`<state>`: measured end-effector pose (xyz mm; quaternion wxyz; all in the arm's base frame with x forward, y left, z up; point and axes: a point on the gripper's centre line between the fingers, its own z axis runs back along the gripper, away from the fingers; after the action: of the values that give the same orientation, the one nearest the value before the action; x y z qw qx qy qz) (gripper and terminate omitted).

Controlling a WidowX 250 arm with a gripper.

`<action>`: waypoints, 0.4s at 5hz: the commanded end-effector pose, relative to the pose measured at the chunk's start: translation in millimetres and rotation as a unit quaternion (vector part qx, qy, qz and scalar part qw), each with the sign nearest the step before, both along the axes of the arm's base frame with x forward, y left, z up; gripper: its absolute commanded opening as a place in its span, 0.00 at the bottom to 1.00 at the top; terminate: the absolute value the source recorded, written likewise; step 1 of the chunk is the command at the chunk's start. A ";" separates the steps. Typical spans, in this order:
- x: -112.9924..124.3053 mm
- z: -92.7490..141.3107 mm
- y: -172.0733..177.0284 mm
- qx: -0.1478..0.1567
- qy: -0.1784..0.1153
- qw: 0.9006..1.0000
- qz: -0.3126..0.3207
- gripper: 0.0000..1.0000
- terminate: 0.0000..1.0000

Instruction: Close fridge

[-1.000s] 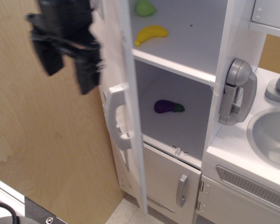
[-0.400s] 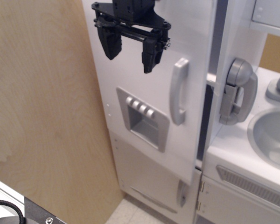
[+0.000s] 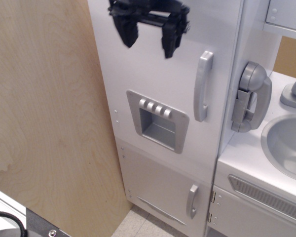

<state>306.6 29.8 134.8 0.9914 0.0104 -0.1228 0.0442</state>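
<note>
Fridge [image 3: 158,89]: tall white cabinet, centre frame; large door shut flush, grey vertical handle [image 3: 203,86] at its 3 o'clock edge, four-button dispenser recess [image 3: 158,121] below centre. Gripper [image 3: 150,35]: black, fingers apart, holding nothing, at 12 o'clock before the door face (contact cannot be told). Grey toy telephone [image 3: 250,97] at 3 o'clock.
</note>
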 end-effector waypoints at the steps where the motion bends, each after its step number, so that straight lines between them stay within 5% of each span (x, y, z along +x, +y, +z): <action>1: 34.4 23.0 11.2 -0.014 -0.043 0.998 0.048 1.00 0.00; 2: 39.8 21.1 13.1 -0.012 -0.042 0.998 0.055 1.00 0.00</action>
<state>342.4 35.3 136.2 0.9852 0.0002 -0.1391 0.1001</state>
